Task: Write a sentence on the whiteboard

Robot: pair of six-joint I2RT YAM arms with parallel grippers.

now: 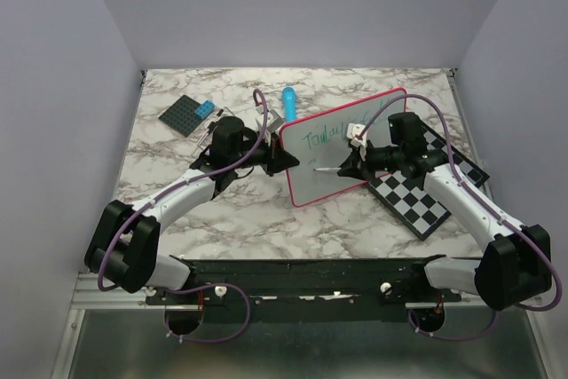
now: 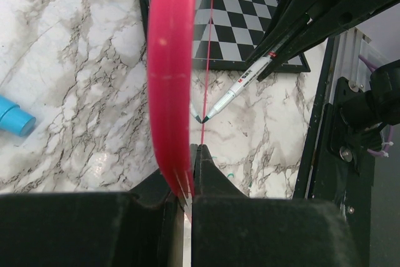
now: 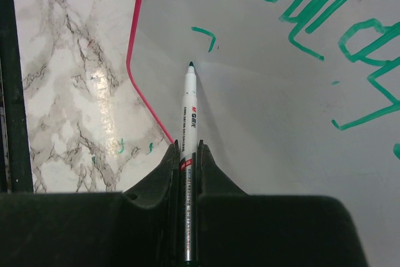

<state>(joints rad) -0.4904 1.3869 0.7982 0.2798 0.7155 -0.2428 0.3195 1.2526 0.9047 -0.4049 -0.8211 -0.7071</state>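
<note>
1. Shows one whiteboard (image 1: 311, 185), tilted up over the desk (image 1: 231, 210), its left rim pinched in the closed left pincer (image 1: 282, 159).
2. Shows one marker (image 3: 189, 117) clamped tight in the right pincer (image 1: 355, 161), tip at the board.
3. Counts one green line of the sentence (image 1: 324, 138), with one short stroke below.
4. Counts one chessboard (image 1: 422, 197) and one blue cylinder (image 1: 288, 104).
</note>
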